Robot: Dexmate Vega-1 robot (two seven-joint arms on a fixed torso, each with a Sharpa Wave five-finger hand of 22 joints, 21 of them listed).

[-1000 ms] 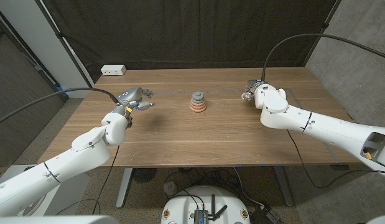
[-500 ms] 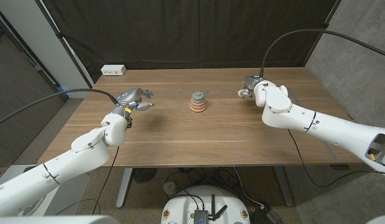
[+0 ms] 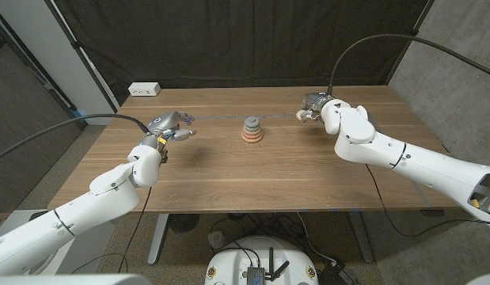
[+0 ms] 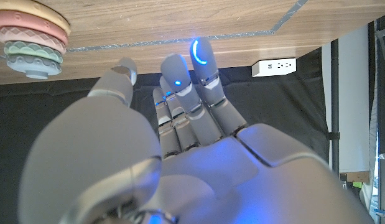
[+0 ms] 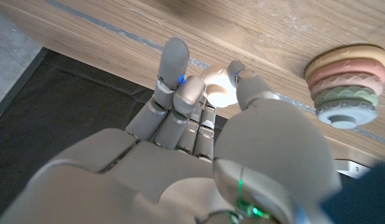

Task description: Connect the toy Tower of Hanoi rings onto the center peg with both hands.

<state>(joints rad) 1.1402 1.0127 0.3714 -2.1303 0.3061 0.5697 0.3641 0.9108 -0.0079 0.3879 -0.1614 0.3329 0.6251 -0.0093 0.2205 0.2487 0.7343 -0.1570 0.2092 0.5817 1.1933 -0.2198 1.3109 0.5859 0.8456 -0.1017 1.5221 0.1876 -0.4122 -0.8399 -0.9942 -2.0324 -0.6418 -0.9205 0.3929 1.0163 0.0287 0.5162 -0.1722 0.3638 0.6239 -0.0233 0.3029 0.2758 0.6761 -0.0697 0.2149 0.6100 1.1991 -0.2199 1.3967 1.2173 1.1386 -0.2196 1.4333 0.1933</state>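
The ring stack (image 3: 252, 131) stands at the table's middle, pink and peach rings low, green and grey-blue above; it also shows as the ring stack (image 4: 30, 37) and the ring stack (image 5: 346, 81). My right hand (image 3: 316, 107) hovers right of the stack towards the far side and pinches a small cream ring (image 5: 217, 87) between thumb and fingers; the cream ring (image 3: 301, 115) peeks out on the hand's stack side. My left hand (image 3: 172, 127) hangs left of the stack. Its fingers (image 4: 186, 81) reach out straight and hold nothing.
A white power strip (image 3: 144, 89) lies at the table's back left corner, also seen as the power strip (image 4: 276, 65). A thin tape line (image 3: 221, 117) runs across the wooden table (image 3: 252, 178) behind the stack. A black curtain hangs behind the table.
My right hand has carried the cream ring a little towards the table's far side and towards the stack. The left hand and the stack have stayed put.
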